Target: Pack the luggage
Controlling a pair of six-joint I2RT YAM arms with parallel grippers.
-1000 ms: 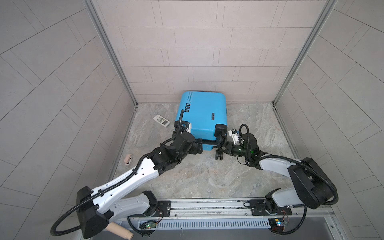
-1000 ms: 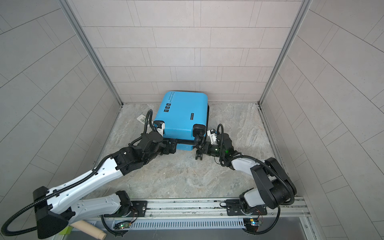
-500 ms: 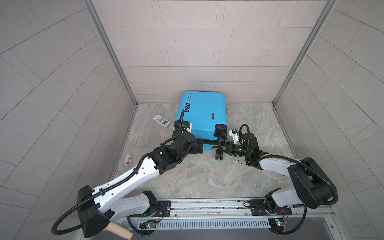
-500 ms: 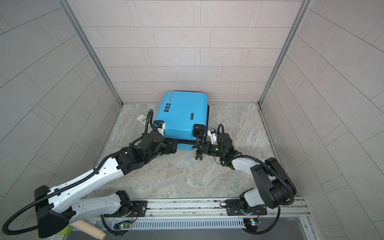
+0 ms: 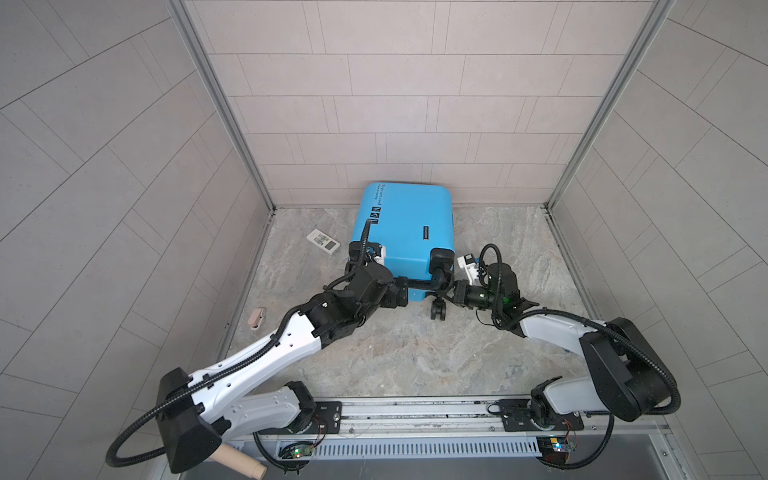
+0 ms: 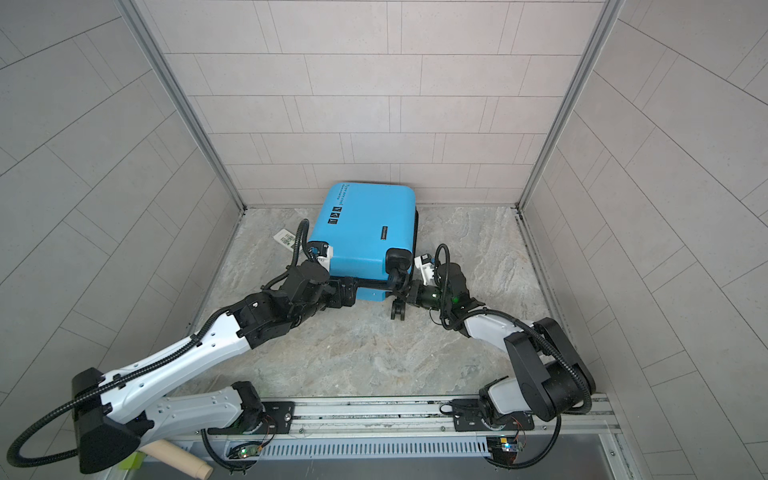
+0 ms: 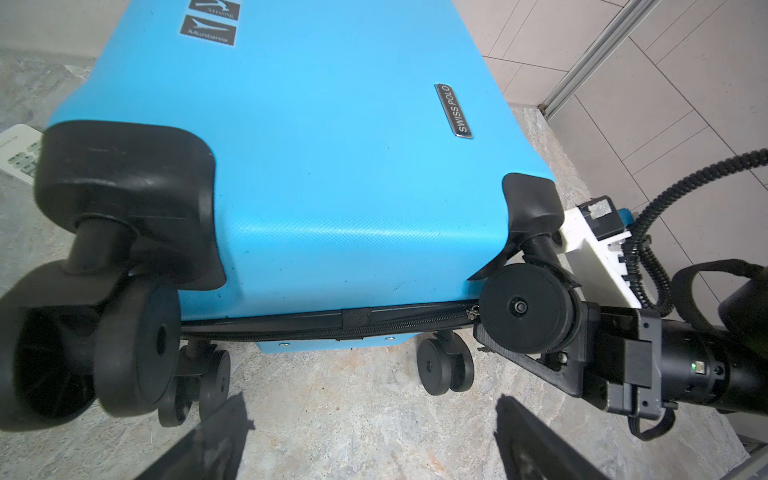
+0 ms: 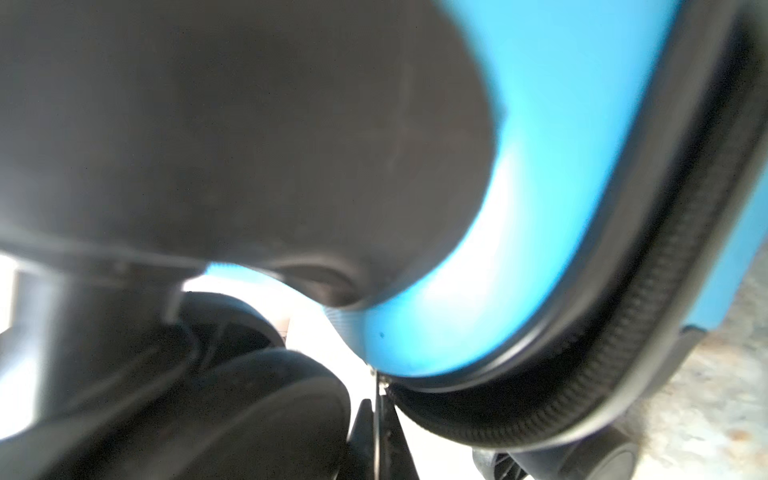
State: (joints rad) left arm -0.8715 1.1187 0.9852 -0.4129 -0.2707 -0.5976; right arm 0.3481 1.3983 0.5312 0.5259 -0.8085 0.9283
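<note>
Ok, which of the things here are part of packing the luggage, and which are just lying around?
In the job:
- luggage
- its zipper pull, pinched by the right gripper
- left gripper, open beside the luggage

Lying about, untouched:
- white remote
- small beige item
- wooden dowel

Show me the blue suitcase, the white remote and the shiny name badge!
suitcase [image 5: 405,232]: in a top view, middle of its blue shell.
remote [image 5: 323,242]: in a top view, its button face.
name badge [image 7: 454,110]: left wrist view, on the lettering.
</note>
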